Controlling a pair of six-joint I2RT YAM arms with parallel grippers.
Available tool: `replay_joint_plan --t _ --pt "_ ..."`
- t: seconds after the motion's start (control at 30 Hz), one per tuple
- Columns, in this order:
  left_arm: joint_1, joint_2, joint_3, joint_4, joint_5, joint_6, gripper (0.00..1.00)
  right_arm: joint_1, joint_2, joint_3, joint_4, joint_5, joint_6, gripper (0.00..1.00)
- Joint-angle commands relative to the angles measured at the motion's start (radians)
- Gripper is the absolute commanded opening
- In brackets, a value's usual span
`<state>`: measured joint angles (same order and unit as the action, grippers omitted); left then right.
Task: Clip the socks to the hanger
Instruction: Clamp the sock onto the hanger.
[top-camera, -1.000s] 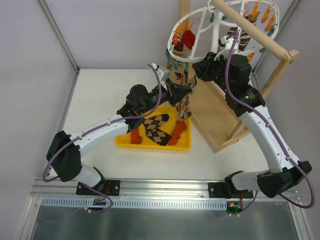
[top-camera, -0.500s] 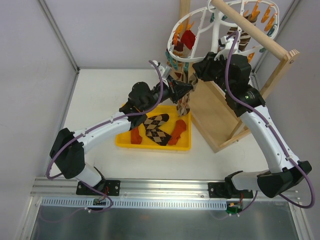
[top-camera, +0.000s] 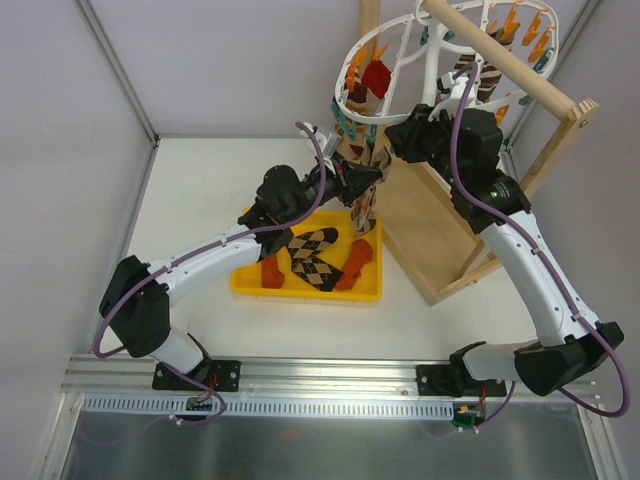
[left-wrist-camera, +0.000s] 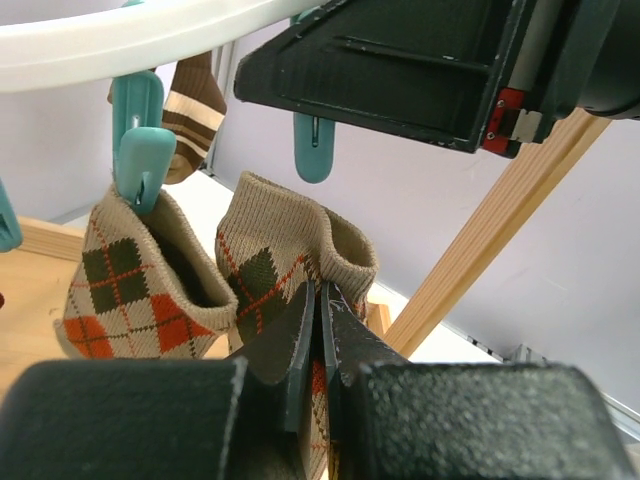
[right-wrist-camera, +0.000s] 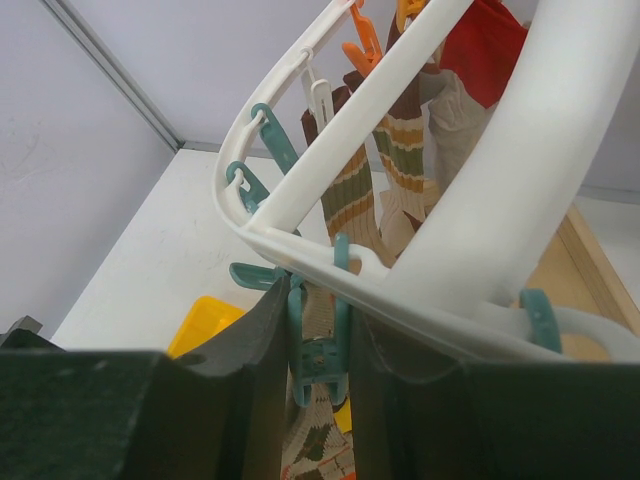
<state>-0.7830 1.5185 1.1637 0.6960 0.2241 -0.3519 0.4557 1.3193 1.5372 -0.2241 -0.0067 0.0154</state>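
Note:
My left gripper (top-camera: 365, 182) is shut on the cuff of an argyle sock (top-camera: 364, 212) and holds it up just under the white hanger (top-camera: 343, 103). In the left wrist view the gripper (left-wrist-camera: 320, 308) pinches that sock (left-wrist-camera: 268, 250) below a free teal clothespin (left-wrist-camera: 311, 150). A second argyle sock (left-wrist-camera: 120, 290) hangs clipped beside it. My right gripper (top-camera: 393, 140) is at the ring. In the right wrist view it (right-wrist-camera: 318, 335) is shut on a teal clothespin (right-wrist-camera: 322, 355) under the rim (right-wrist-camera: 500, 200).
A yellow tray (top-camera: 250, 283) on the table holds argyle socks (top-camera: 312, 258) and orange-red socks (top-camera: 355, 265). A wooden rod-and-frame stand (top-camera: 505, 62) carries the hanger at the right. A red sock (top-camera: 377, 77) and striped brown socks (top-camera: 487, 75) hang clipped on it.
My left gripper has held the argyle sock at about the same height under the hanger ring. The right gripper has stayed at the clothespin.

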Motion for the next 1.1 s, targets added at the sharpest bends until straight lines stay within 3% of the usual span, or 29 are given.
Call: replay_joint_plan --t 0.0,1.07 --pt "0.014 -0.021 0.008 0.053 -0.014 -0.009 0.00 0.008 0.021 -0.003 -0.032 -0.075 0.014 0.01" --pt "0.014 0.017 0.097 0.050 0.020 0.007 0.00 0.008 0.026 -0.014 -0.044 -0.076 0.006 0.01"
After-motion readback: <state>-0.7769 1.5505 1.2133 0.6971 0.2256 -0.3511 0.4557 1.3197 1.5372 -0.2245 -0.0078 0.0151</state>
